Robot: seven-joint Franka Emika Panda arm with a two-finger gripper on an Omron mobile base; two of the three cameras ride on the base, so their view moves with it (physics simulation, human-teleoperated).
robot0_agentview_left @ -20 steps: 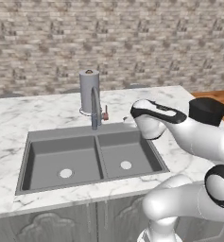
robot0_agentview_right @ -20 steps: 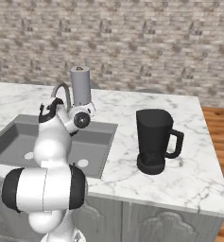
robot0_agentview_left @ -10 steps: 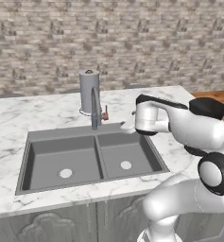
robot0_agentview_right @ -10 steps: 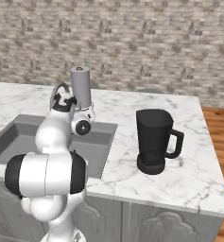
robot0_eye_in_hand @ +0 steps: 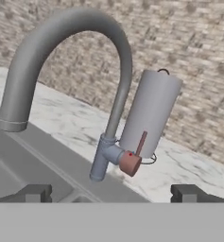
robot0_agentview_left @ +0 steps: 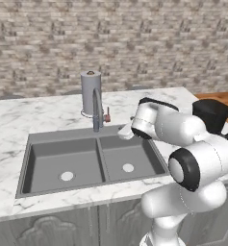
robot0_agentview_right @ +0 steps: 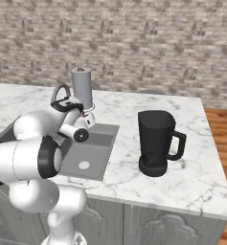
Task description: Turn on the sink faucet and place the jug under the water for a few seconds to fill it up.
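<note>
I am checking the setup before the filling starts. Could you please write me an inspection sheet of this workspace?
Surface: white marble counter, dry as far as seen.
Job's things: sink faucet upright, reddish lever at its side, no water running; both basins of the sink hold nothing; black jug upright on the counter, right of the sink.
Clutter: grey paper-towel roll behind the faucet.
Grippers: gripper open, holding nothing, facing the lever.
Cables: nothing seen.
Surroundings: brick wall, wooden floor.
</note>
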